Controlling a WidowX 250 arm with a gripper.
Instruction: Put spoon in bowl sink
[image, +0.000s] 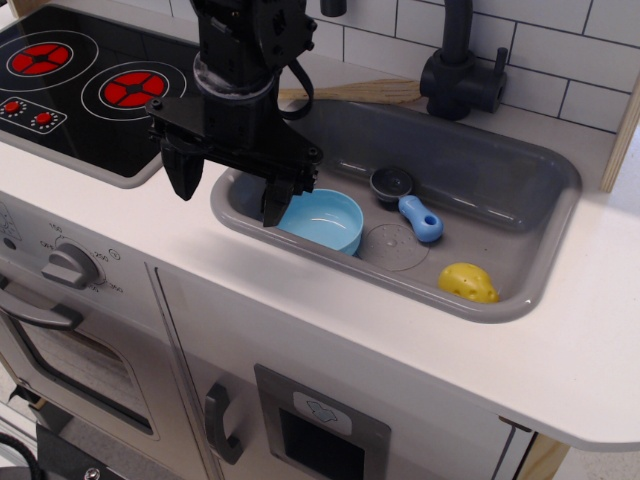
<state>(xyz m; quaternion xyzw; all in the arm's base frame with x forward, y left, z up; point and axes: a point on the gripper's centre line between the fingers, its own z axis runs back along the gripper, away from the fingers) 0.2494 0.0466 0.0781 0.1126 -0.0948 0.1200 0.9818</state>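
Nearest, the white counter (420, 340) fronts the grey sink (545, 270). Inside it, the yellow sponge-like piece (468, 283) lies by the front wall, the light blue bowl (322, 220) sits at the left end, and the spoon (408, 200) rests on the basin floor just right of the bowl. The gripper (230, 190) hangs over the sink's left rim, its 2 fingers spread and holding nothing. Behind stand the stove (75, 85) and black faucet (458, 70).

Grey sink (540, 190); light blue bowl (325, 220); spoon (408, 200), bright blue handle, black head; yellow sponge piece (468, 282); black faucet (458, 70); black stovetop (90, 90), red ringed burners; white tiles (570, 60).
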